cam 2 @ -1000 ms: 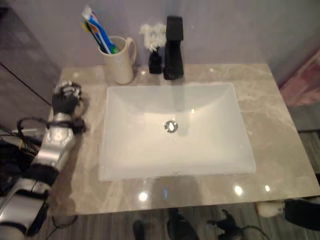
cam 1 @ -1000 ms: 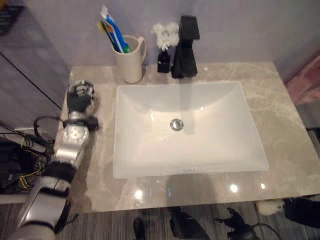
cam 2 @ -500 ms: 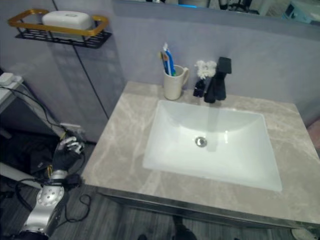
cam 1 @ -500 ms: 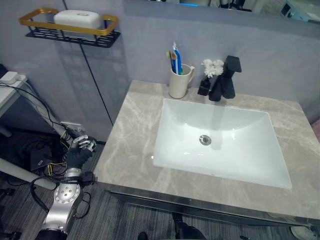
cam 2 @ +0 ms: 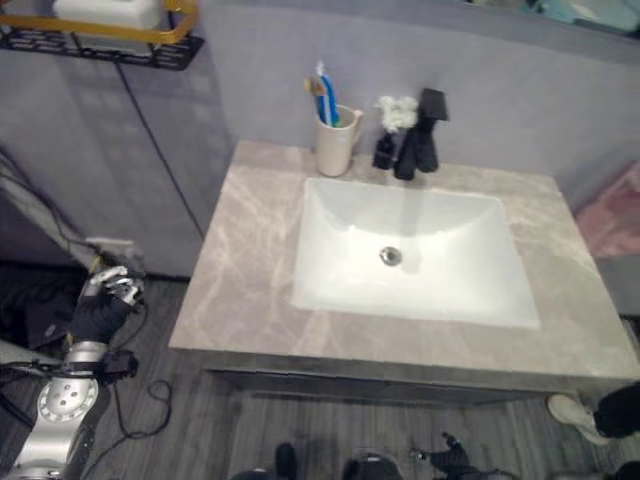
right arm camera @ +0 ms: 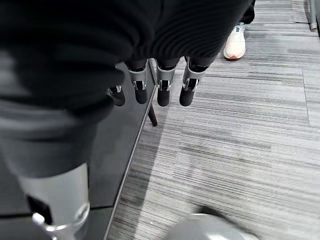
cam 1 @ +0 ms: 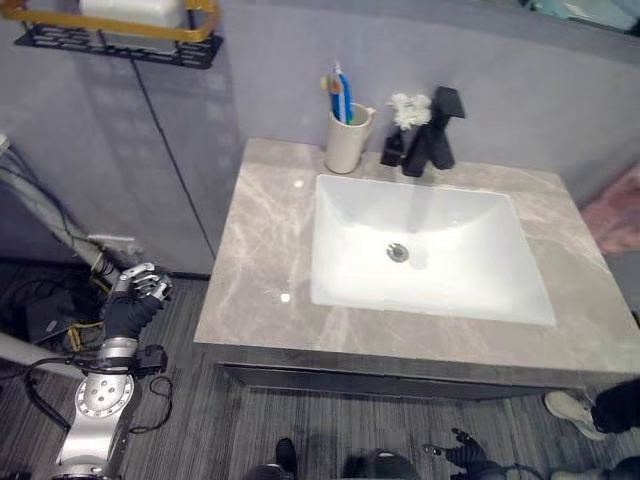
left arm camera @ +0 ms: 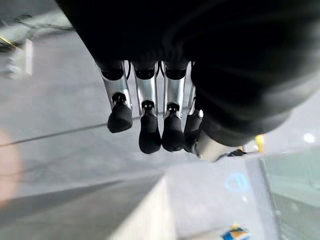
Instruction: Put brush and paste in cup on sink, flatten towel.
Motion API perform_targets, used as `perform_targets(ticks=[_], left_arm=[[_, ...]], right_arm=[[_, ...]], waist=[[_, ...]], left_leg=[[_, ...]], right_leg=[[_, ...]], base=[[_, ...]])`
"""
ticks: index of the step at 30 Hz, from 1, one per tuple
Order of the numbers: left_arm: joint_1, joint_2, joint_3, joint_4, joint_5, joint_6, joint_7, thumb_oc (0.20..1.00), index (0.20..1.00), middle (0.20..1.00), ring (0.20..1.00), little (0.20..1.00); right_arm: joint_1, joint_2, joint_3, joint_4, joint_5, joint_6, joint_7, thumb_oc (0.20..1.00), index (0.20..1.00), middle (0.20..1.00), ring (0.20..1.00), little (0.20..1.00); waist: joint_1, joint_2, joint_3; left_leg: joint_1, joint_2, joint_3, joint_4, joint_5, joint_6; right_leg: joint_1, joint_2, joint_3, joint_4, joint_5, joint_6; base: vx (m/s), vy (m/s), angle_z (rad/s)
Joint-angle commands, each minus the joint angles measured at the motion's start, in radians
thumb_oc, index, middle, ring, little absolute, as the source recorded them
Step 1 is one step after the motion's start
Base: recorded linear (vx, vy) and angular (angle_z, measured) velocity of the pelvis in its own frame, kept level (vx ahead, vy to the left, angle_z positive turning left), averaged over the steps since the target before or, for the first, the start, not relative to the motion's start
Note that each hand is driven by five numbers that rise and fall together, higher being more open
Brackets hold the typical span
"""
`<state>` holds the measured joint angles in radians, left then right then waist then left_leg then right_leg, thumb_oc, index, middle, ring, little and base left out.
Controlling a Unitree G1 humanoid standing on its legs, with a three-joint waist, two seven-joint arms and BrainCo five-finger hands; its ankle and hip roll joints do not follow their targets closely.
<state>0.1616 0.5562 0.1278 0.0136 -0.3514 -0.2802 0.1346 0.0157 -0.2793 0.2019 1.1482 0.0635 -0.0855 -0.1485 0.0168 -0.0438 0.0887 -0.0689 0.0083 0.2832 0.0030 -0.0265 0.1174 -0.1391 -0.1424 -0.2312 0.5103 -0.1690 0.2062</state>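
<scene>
The brush (cam 1: 336, 88) and paste (cam 1: 344, 98) stand in the cup (cam 1: 347, 142), long axes nearly upright, tips leaning slightly left toward the wall. My left hand (cam 1: 133, 297) is held level at about counter-top height beside the counter (cam 1: 256, 262), off its left edge, fingers relaxed, holding nothing. My right hand (right arm camera: 159, 82) hangs over the floor (right arm camera: 240, 130), fingers loose and empty. Beyond the sink (cam 1: 424, 251), the cup sits at the back left corner, with a black tap (cam 1: 432, 134) and white flowers (cam 1: 406, 108) just beside it.
</scene>
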Motion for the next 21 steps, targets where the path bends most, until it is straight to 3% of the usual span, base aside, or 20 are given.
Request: perform_targets(ticks=[1, 2, 3, 5, 6, 7, 10, 13, 18, 20, 21], left_arm=[[0.037, 0.0, 0.076, -0.086, -0.009, -0.049, 0.013, 0.231, 0.231, 0.231, 0.231, 0.231], [0.039, -0.002, 0.078, -0.087, -0.013, -0.052, 0.013, 0.266, 0.266, 0.266, 0.266, 0.266], [0.061, -0.007, 0.095, -0.083, -0.021, -0.053, 0.011, 0.2, 0.2, 0.2, 0.2, 0.2], [0.071, -0.01, 0.101, -0.079, -0.026, -0.054, 0.011, 0.206, 0.206, 0.206, 0.206, 0.206], [0.064, -0.012, 0.101, -0.069, -0.021, -0.056, 0.017, 0.407, 0.407, 0.407, 0.407, 0.407], [0.067, -0.02, 0.099, -0.065, -0.02, -0.058, 0.021, 0.504, 0.504, 0.504, 0.504, 0.504], [0.067, -0.034, 0.094, -0.053, -0.033, -0.057, 0.027, 0.598, 0.598, 0.598, 0.598, 0.598], [0.032, -0.055, 0.064, 0.003, -0.019, -0.054, 0.052, 0.793, 0.793, 0.793, 0.793, 0.793], [-0.007, -0.078, 0.041, 0.061, -0.008, -0.055, 0.082, 0.834, 0.834, 0.834, 0.834, 0.834], [-0.029, -0.091, 0.036, 0.09, -0.006, -0.057, 0.097, 0.84, 0.84, 0.84, 0.84, 0.84], [-0.038, -0.093, 0.038, 0.09, -0.007, -0.059, 0.105, 0.846, 0.846, 0.846, 0.846, 0.846]], right_arm=[[0.036, -0.017, 0.028, 0.019, -0.017, 0.007, -0.007, 1.0, 1.0, 1.0, 1.0, 1.0], [0.03, -0.018, 0.03, 0.01, -0.017, 0.005, -0.008, 1.0, 1.0, 1.0, 1.0, 1.0], [0.031, -0.028, 0.037, 0.0, -0.031, 0.005, -0.008, 1.0, 1.0, 1.0, 1.0, 1.0], [0.035, -0.036, 0.042, -0.02, -0.04, 0.006, -0.006, 1.0, 1.0, 1.0, 1.0, 1.0], [0.043, -0.059, 0.042, -0.069, -0.049, -0.001, -0.005, 1.0, 1.0, 1.0, 1.0, 1.0], [0.052, -0.067, 0.033, -0.082, -0.044, -0.005, -0.007, 1.0, 1.0, 1.0, 1.0, 1.0], [0.076, -0.084, 0.014, -0.127, -0.028, -0.012, -0.007, 1.0, 1.0, 1.0, 1.0, 1.0], [0.106, -0.113, -0.012, -0.195, -0.014, -0.025, -0.012, 1.0, 1.0, 1.0, 1.0, 1.0], [0.126, -0.138, -0.024, -0.236, -0.008, -0.035, -0.014, 1.0, 1.0, 1.0, 1.0, 1.0], [0.126, -0.146, -0.022, -0.248, -0.009, -0.039, -0.015, 1.0, 1.0, 1.0, 1.0, 1.0], [0.117, -0.149, -0.018, -0.242, -0.007, -0.038, -0.016, 1.0, 1.0, 1.0, 1.0, 1.0]], waist=[[0.026, -0.042, -0.07], [0.03, -0.048, -0.071], [0.038, -0.048, -0.072], [0.035, -0.045, -0.07], [0.024, -0.041, -0.065], [0.021, -0.039, -0.064], [0.013, -0.038, -0.06], [-0.005, -0.032, -0.05], [-0.017, -0.026, -0.04], [-0.017, -0.025, -0.032], [-0.007, -0.028, -0.02]], left_leg=[[-0.082, -0.024, 0.009, -0.043, 0.064, -0.103], [-0.082, -0.022, 0.029, -0.049, 0.069, -0.105], [-0.069, -0.014, 0.06, -0.049, 0.055, -0.114], [-0.062, -0.008, 0.068, -0.052, 0.06, -0.117], [-0.078, 0.009, 0.096, -0.044, 0.093, -0.118], [-0.081, 0.015, 0.1, -0.048, 0.101, -0.123], [-0.085, 0.023, 0.112, -0.05, 0.115, -0.131], [-0.1, 0.04, 0.114, -0.038, 0.138, -0.147], [-0.115, 0.047, 0.089, -0.021, 0.152, -0.161], [-0.132, 0.044, 0.048, 0.006, 0.15, -0.17], [-0.148, 0.041, -0.015, 0.039, 0.141, -0.178]], right_leg=[[0.104, 0.025, -0.035, -0.25, 0.137, -0.058], [0.103, 0.03, -0.038, -0.28, 0.134, -0.059], [0.107, 0.029, -0.063, -0.309, 0.102, -0.059], [0.107, 0.045, -0.052, -0.322, 0.09, -0.065], [0.106, 0.073, -0.04, -0.361, 0.089, -0.084], [0.115, 0.085, -0.037, -0.391, 0.076, -0.091], [0.122, 0.101, -0.016, -0.426, 0.076, -0.099], [0.132, 0.12, 0.011, -0.465, 0.077, -0.111], [0.142, 0.13, 0.037, -0.497, 0.087, -0.122], [0.145, 0.131, 0.056, -0.517, 0.1, -0.123], [0.138, 0.127, 0.072, -0.513, 0.102, -0.125]], base=[[-0.14, -0.061, -1.37], [-0.05, -0.095, -1.45], [0.01, -0.104, -1.07], [-0.04, -0.12, -1.2], [-0.12, -0.144, -1.15], [-0.12, -0.143, -0.48], [-0.05, -0.111, -0.2], [-0.06, -0.111, -0.32], [-0.05, -0.071, -0.17], [-0.09, -0.05, -0.12], [-0.09, -0.013, -0.13]])
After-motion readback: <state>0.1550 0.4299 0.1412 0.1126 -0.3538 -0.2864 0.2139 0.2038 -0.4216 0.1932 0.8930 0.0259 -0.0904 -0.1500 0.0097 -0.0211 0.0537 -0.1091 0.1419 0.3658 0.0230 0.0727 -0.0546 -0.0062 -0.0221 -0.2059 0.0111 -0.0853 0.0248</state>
